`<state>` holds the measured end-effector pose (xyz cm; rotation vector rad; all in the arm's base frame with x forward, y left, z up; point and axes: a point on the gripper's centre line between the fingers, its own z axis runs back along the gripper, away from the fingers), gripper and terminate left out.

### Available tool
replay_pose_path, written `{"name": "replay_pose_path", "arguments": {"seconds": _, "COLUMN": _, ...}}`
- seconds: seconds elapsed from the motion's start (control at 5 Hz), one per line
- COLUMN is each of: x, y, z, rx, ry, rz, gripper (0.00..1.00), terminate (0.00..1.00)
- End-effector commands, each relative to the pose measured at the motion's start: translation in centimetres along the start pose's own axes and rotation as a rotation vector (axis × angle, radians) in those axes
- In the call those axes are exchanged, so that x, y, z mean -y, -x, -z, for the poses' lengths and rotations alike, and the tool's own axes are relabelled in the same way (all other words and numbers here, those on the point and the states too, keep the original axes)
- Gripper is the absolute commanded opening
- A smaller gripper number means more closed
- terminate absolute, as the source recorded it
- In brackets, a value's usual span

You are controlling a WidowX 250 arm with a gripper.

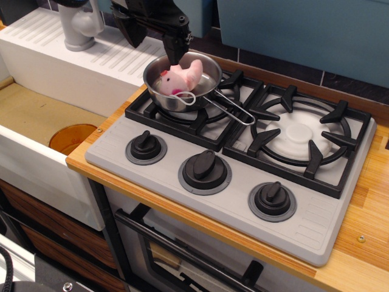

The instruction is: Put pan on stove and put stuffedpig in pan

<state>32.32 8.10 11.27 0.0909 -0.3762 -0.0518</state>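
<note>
a: wooden counter (364,207) along the right, white sink (36,152) with ribbed drainboard on the left.
b: grey faucet (79,27) behind, dark tiles (340,79) under a teal wall (304,30), oven door (182,255) below.

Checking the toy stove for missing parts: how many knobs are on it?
3, in a row along the stove's front: left knob, middle knob, right knob. None appears hidden.
</note>
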Motion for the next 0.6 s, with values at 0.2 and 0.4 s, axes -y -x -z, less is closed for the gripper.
{"name": "replay_pose_path", "arguments": {"seconds": 0.2, "x": 2.0, "y": -2.8, "z": -4.4, "rx": 0.020, "ry": -0.056, "rz": -0.026, "gripper": 1.00, "terminate": 0.00}}
{"name": "replay_pose_path", "arguments": {"seconds": 0.4, "x": 2.4, "y": -2.8, "z": -4.7, "rx": 0.036, "ry": -0.082, "rz": -0.015, "gripper": 1.00, "terminate": 1.00}}
